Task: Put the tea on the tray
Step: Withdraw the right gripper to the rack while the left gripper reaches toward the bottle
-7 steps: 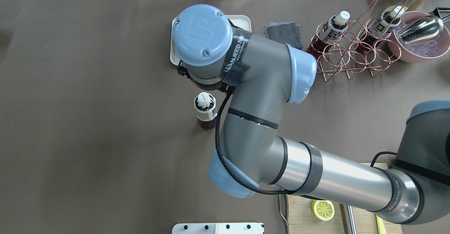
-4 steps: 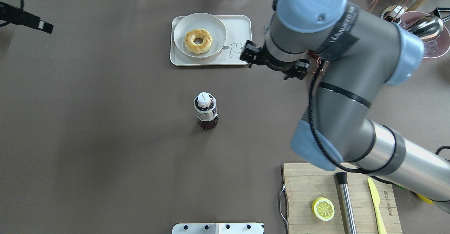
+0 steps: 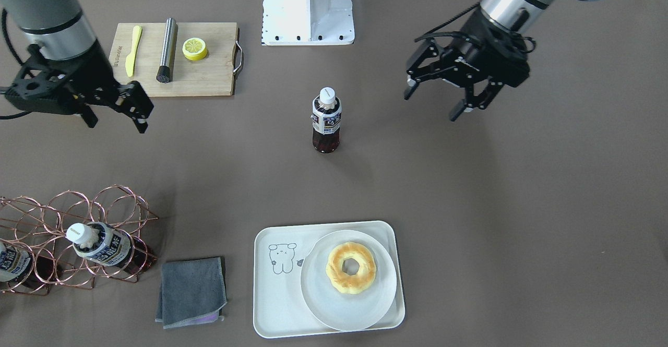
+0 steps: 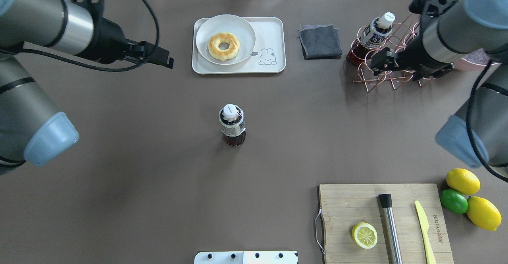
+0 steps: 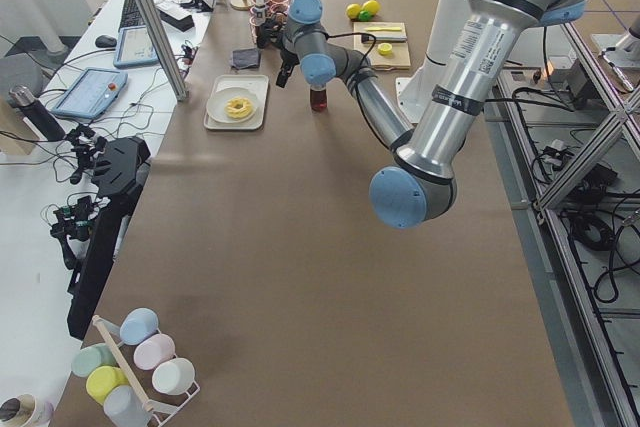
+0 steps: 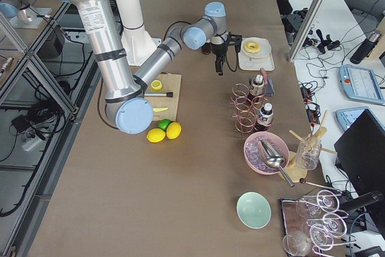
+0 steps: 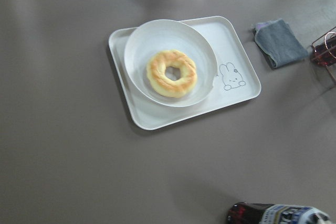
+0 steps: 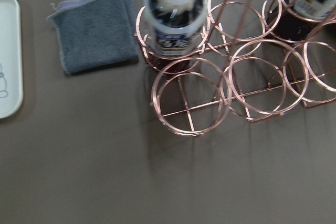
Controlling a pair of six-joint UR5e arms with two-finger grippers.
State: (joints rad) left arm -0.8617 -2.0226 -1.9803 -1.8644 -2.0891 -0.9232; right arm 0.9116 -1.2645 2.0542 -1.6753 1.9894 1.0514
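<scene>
The tea bottle (image 3: 326, 120) stands upright mid-table, well apart from the tray (image 3: 271, 305). The left gripper (image 3: 443, 102) and right gripper (image 3: 115, 117) both hang spread and empty. Risk: the doughnut plate (image 3: 318, 289) hogs the tray, so the bottle could land on its rim and topple.
</scene>
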